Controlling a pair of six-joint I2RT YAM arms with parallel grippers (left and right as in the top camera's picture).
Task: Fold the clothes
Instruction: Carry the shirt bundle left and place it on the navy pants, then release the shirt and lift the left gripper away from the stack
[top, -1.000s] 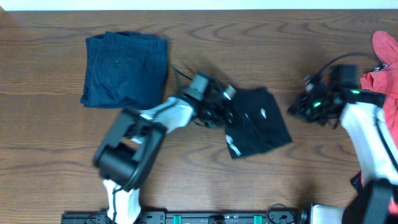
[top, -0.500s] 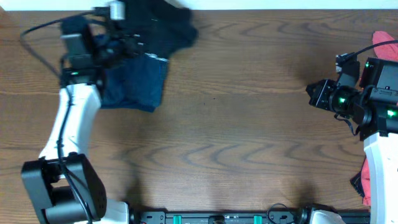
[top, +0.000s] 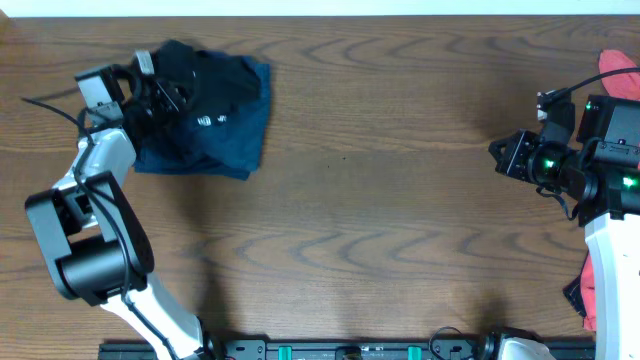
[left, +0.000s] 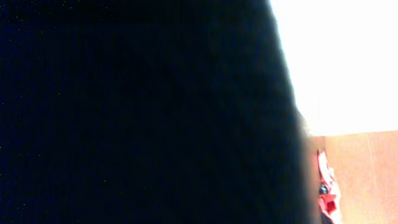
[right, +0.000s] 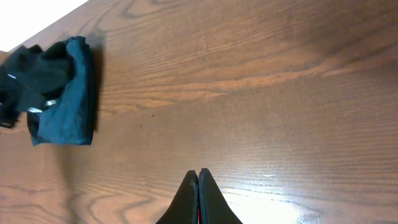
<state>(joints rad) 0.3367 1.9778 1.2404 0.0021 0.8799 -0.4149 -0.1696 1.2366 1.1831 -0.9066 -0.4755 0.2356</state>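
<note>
The folded black garment (top: 212, 88) with its small white logo lies on top of the folded navy-blue shorts (top: 245, 135) at the table's far left. My left gripper (top: 160, 92) is at the garment's left edge, shut on the black fabric. Dark cloth (left: 137, 112) fills the left wrist view and hides the fingers. My right gripper (top: 500, 155) hovers at the right side over bare wood, shut and empty. In the right wrist view its closed tips (right: 198, 175) point toward the distant shorts (right: 68, 118) and black garment (right: 34, 71).
Coral-red pieces lie at the table's right edge, one at the far corner (top: 622, 70) and one near the front (top: 592, 290); a coral-red piece (left: 326, 196) also shows in the left wrist view. The right arm's body (top: 610, 175) stands between them.
My left gripper carried the black garment from the table's middle to the far left and lowered it onto the navy shorts. The right arm pulled back slightly to the right.
</note>
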